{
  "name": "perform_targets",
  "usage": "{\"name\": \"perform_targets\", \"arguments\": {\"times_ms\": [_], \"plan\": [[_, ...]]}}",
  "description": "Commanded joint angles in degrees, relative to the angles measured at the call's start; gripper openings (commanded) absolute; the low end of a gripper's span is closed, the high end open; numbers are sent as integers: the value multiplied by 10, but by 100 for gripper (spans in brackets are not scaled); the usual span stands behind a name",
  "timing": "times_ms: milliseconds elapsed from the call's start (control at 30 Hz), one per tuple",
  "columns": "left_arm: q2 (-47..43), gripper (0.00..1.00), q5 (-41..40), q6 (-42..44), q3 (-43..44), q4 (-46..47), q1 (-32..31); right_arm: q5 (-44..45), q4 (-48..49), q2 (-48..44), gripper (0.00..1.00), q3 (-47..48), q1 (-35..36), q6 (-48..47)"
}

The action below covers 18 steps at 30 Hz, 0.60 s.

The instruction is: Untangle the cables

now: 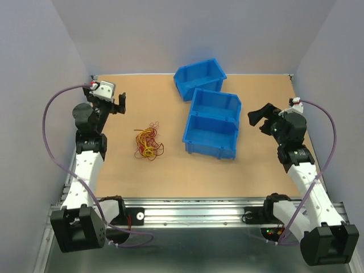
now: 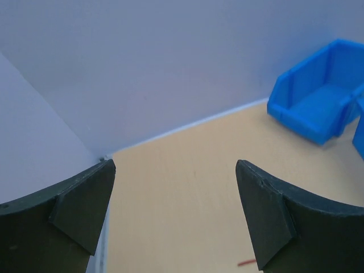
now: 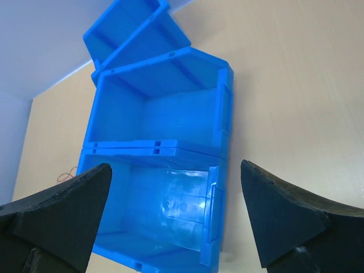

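Left gripper: jaws spread wide, nothing held, near the far-left corner of table. Right gripper: likewise wide and empty, facing three blue bins. Cables (red, orange, yellow, one tangled clump): on table between left arm and bins, apart from both grippers.

Left of the bright blue plastic bins I see thin red, orange and yellow wire cables on the tan tabletop.

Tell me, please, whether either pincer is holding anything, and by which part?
Nothing is held: the left pincer and the right pincer are open and empty.
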Motion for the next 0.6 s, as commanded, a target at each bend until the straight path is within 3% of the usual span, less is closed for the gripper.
{"name": "perform_targets", "arguments": {"times_ms": [0,67,100,200,233,300,567], "plan": [[18,99,39,53,-38,-39,2,29,24,-33,100,-22,2,20],[7,99,46,79,-61,-34,2,48,23,-57,100,-38,2,35],[4,99,86,91,-70,-40,2,52,22,-68,100,-45,2,40],[12,99,152,148,-45,-130,-11,55,24,-99,100,-60,2,37],[27,98,149,163,-31,-203,-19,55,24,-104,100,-60,2,30],[38,96,141,190,-10,-259,-39,54,23,-116,100,-63,2,24],[28,96,64,235,-48,-356,-134,-7,22,-104,100,-61,2,12]]}}
